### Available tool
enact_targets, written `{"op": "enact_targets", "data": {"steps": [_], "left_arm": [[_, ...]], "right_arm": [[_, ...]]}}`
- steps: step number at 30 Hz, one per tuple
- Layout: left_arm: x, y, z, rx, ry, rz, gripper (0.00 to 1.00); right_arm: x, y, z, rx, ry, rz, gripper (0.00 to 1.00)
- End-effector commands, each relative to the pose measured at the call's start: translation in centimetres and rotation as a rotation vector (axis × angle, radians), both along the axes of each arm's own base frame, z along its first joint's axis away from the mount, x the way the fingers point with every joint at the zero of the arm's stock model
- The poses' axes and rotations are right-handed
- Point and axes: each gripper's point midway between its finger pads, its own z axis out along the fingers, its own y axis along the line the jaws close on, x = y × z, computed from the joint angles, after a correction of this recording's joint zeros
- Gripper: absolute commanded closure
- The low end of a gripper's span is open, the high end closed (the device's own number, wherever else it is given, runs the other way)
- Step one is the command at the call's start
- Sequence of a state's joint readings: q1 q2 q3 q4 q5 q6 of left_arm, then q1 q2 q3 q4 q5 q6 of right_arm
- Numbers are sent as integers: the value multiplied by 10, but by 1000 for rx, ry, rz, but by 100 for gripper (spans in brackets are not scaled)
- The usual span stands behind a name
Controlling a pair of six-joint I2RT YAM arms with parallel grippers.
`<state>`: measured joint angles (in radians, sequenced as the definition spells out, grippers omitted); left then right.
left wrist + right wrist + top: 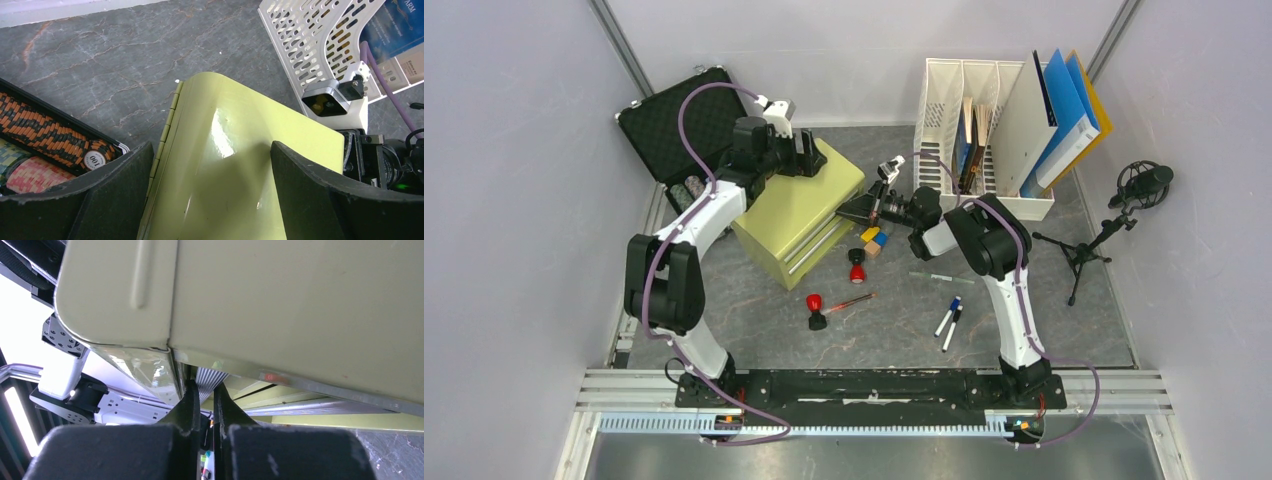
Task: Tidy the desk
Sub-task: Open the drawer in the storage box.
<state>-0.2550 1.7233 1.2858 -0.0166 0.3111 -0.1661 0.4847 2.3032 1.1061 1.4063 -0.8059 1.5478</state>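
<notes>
Filling the floor of the top view under both arms: dark grey veined desk (pixel 1044 330), w/ yellow-green drawer cabinet (pixel 799 205) sitting on it left of centre, pens (pixel 949 322) & small blocks (pixel 873 240) loose to the right. Hovering over cabinet top, jaws spread wide, gripping nothing: left gripper (pixel 212 165). Pushed up against cabinet's drawer front, fingers closed together, tips by the silver handle: right gripper (pixel 202 395); white file rack (pixel 969 120) at back right.

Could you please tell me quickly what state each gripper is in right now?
Left gripper: open, over the yellow-green cabinet.
Right gripper: shut, at the cabinet's edge; nothing clearly held.
</notes>
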Motion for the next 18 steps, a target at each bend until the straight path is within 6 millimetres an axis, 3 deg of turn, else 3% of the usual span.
{"op": "enact_targets", "data": {"steps": [1,10,18], "left_arm": [[-124,-17,-145,118,613,-143,32],[-116,-9,-141,162,594,-98,34],[-111,-5,-141,181,588,-74,34]], "right_arm": [[3,21,26,31,-103,-62,100],[-10,-1,31,-83,-184,-95,100],[-17,-7,36,-95,-209,-92,100]]}}
